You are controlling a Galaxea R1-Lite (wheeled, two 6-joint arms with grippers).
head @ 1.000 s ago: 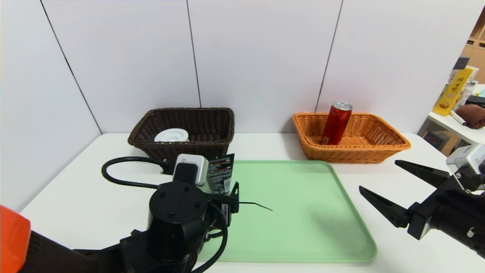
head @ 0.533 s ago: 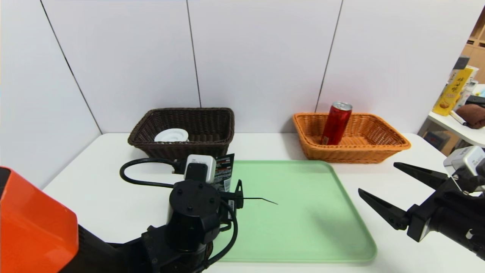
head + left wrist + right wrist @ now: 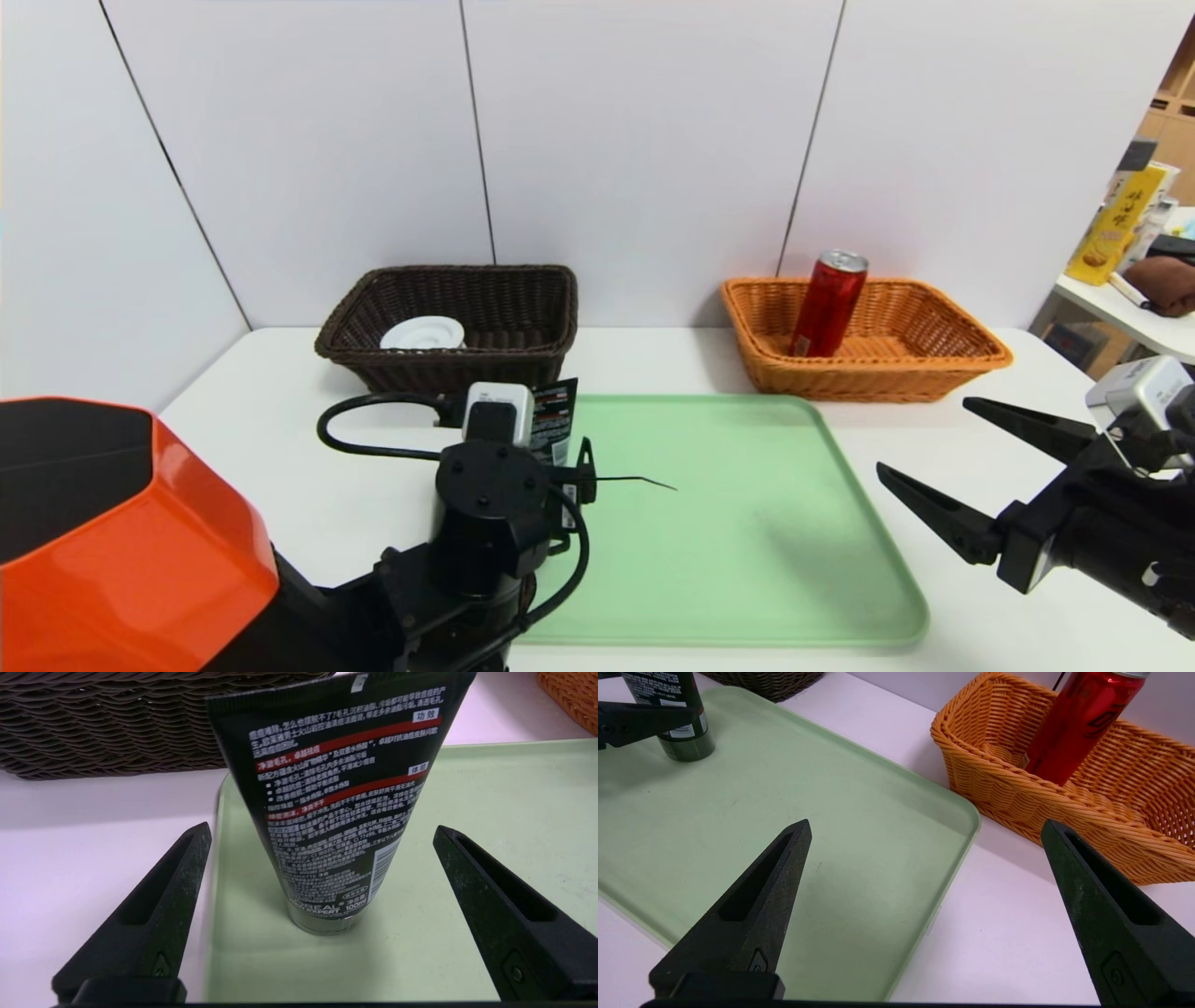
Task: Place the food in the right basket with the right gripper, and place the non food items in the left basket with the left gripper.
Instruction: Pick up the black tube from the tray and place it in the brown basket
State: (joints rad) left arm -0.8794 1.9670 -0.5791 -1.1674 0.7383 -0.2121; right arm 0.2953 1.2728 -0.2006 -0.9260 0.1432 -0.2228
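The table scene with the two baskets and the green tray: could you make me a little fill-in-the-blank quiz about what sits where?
1. The red can leans inside the ____ basket.
2. The white roll lies in the dark brown basket, while the black tube stands cap-down on the green ____.
3. The left gripper has one finger on each side of the black tube, and its jaws are ____.
4. The right gripper, off to the tray's side, holds ____.

Missing words: orange; tray; open; nothing

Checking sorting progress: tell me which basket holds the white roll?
The dark brown basket, on the left; the white roll lies inside. The orange basket holds the red can.
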